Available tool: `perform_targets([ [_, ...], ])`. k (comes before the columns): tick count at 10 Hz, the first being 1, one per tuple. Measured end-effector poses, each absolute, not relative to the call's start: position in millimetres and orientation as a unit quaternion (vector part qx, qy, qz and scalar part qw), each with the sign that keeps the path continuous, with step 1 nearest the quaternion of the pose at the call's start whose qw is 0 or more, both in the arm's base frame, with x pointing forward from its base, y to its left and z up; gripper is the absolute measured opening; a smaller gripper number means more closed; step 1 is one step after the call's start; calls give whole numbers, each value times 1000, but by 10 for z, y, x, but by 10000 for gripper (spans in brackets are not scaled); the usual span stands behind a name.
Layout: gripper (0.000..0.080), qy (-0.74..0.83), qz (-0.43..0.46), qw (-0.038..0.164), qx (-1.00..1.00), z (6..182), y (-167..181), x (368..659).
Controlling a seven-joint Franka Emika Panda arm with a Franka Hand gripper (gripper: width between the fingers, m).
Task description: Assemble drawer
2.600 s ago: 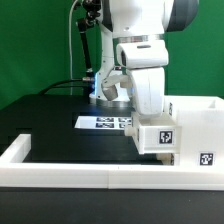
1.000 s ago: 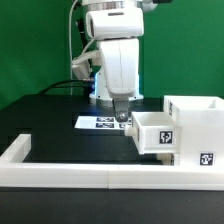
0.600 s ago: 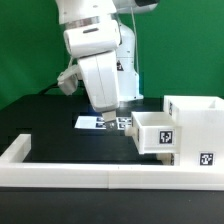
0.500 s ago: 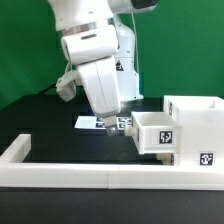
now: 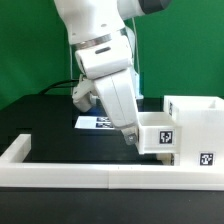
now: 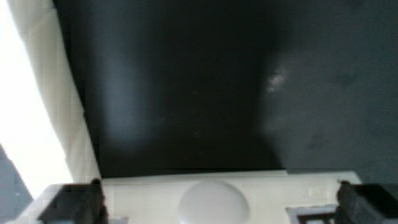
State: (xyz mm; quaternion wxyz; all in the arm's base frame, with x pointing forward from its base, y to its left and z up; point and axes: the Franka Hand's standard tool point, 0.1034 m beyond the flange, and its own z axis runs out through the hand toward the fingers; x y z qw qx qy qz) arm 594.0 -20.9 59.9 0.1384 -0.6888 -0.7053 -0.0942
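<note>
The white drawer housing (image 5: 196, 120) stands at the exterior view's right, open on top, with a tag low on its front (image 5: 207, 158). One white tray (image 5: 155, 135) with a tag sticks out of it toward the exterior view's left. My gripper (image 5: 128, 137) hangs tilted at the tray's outer end. In the wrist view the gripper (image 6: 214, 200) is open, its dark fingers (image 6: 75, 200) wide apart on either side of the tray (image 6: 214, 195). I cannot tell whether they touch it. A second tray is not distinguishable.
The marker board (image 5: 98, 122) lies on the black table behind the arm. The low white border wall (image 5: 90, 178) runs along the front and the exterior view's left, and also shows in the wrist view (image 6: 36, 90).
The arm has swung from upright to tilted, leaning toward the exterior view's left. The gripper has moved across to the tray's outer end. The tray and housing have not moved visibly.
</note>
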Motion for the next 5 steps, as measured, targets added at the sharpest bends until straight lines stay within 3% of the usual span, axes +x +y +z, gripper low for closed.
perform_targets([
  [5, 649, -689, -90, 150, -703, 646, 218, 5954],
])
